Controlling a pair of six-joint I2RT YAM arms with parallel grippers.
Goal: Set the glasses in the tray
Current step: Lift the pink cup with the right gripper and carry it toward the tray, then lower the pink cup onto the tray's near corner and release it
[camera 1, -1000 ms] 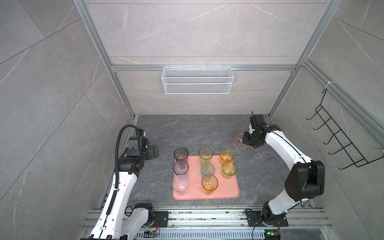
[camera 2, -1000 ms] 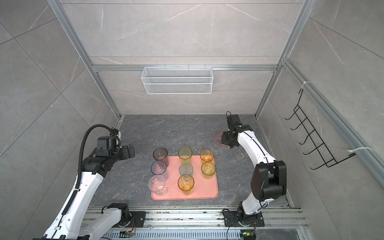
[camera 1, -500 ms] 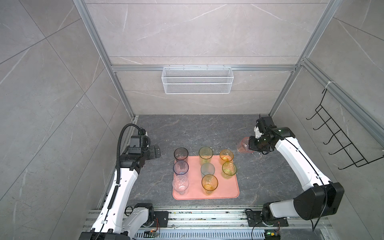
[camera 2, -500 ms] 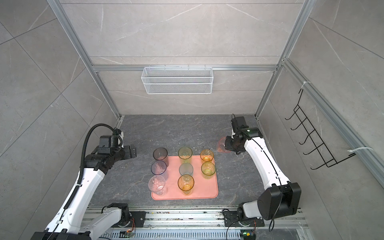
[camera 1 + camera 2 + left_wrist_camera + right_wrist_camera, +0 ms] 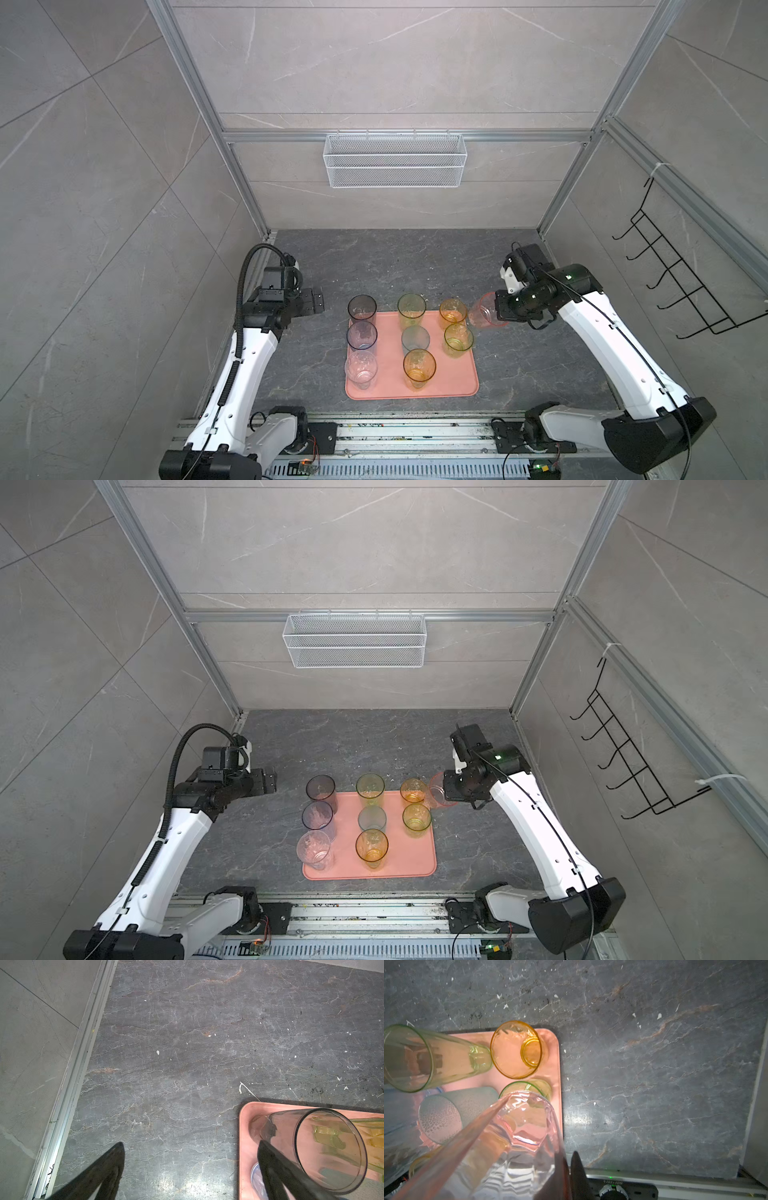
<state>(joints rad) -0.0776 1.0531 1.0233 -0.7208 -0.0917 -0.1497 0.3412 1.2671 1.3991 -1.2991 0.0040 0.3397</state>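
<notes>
By tray [image 5: 440,384]: pink glass [image 5: 480,312], R claw [image 5: 498,309]

1. A white wire mesh basket [image 5: 395,160] is hanging from the aluminium crossbar [image 5: 291,136] on the back wall, as both top views show.
2. A black wire hook rack [image 5: 681,286] is hanging on the right-hand wall.
3. A dark grey veined stone tabletop [image 5: 395,262] is spreading across the cell floor and catching glare.
4. White flecks [image 5: 157,1052] are dotting the stone in the left wrist view.
5. A slotted metal rail [image 5: 415,432] is running along the near edge.
</notes>
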